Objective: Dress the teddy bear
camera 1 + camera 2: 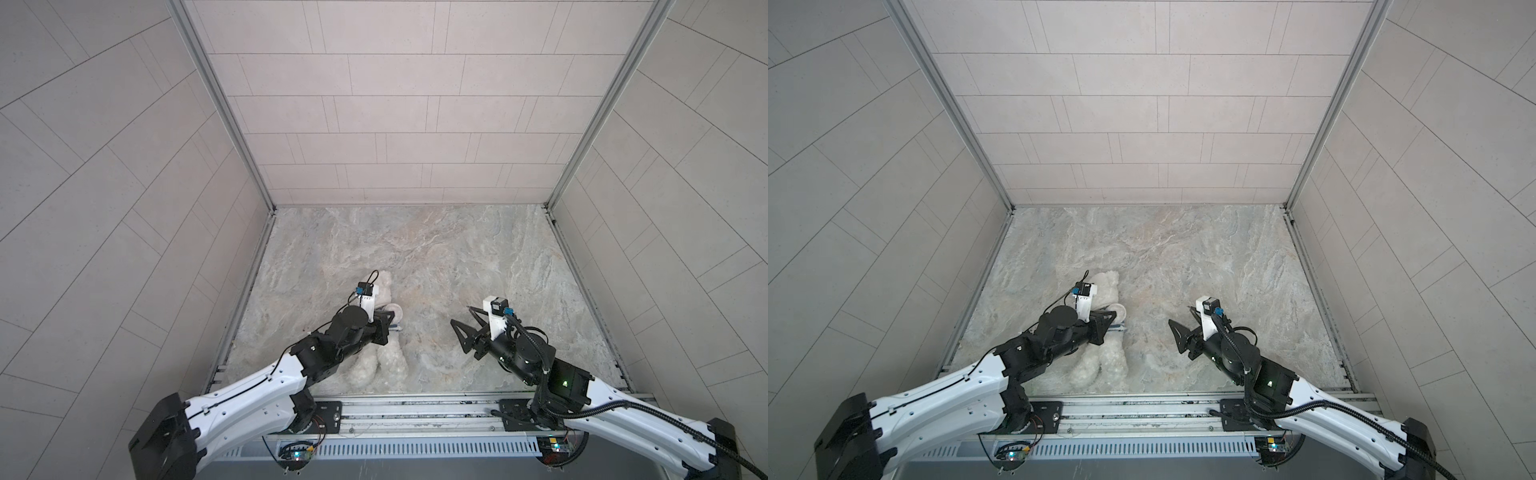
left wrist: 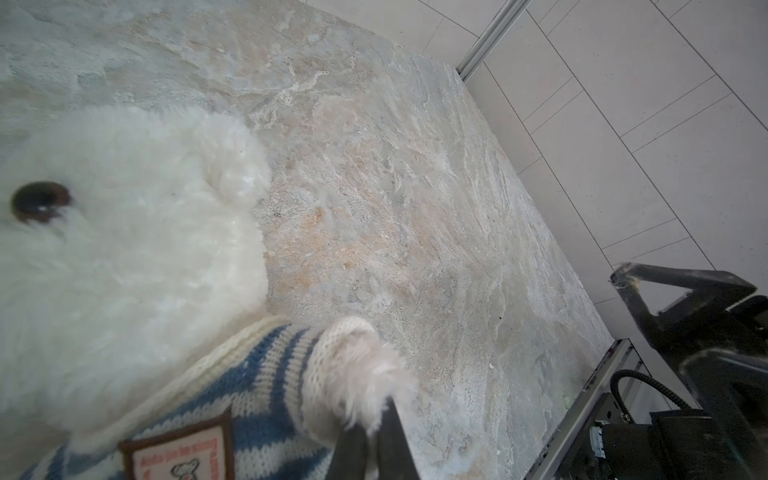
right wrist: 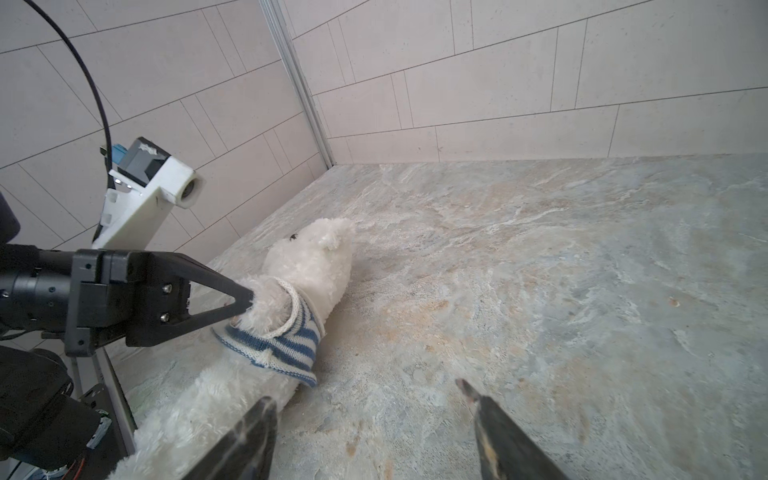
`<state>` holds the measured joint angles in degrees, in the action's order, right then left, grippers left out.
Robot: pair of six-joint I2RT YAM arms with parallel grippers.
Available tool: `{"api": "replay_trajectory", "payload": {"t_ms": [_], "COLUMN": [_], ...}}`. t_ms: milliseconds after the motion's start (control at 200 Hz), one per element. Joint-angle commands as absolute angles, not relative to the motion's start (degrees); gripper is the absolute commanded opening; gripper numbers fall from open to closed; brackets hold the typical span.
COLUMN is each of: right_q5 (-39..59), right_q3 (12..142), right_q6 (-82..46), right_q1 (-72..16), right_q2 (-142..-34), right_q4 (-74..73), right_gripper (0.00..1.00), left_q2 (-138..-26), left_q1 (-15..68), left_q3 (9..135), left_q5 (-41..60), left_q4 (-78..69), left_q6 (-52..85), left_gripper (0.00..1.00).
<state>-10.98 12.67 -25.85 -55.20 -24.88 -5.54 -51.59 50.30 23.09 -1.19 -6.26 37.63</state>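
Left tool (image 3: 245,303) grips the half-hidden teddy bear (image 1: 395,357) by a paw (image 2: 365,370); right tool (image 3: 365,395) released.

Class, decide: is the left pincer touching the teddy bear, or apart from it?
Touching. The right wrist view shows the left pincer clamped on one paw of the teddy bear.

Fluffy white teddy bear (image 3: 316,266) lies on bench (image 3: 540,270), head twd far wall corner, blue/white striped shirt (image 3: 286,336) bunched round chest. Left tool (image 3: 245,301) pinches paw sticking thru sleeve. Right tool (image 3: 365,395) spread wide, nothing btwn, well off to the right of bear.
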Motion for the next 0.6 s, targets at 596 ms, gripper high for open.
{"api": "replay_trajectory", "payload": {"t_ms": [596], "right_q5": [-11.21], "right_q3": [18.93], "right_q6": [-24.21], "right_q1": [-54.34], "right_q2": [-34.56], "right_q4": [0.36], "right_gripper": [0.84], "left_q2": [-64.31], "left_q1": [57.61], "left_q3": [25.6], "left_q5": [-2.77], "left_q4": [-21.36], "left_q6": [42.59], "left_gripper": [0.26]}}
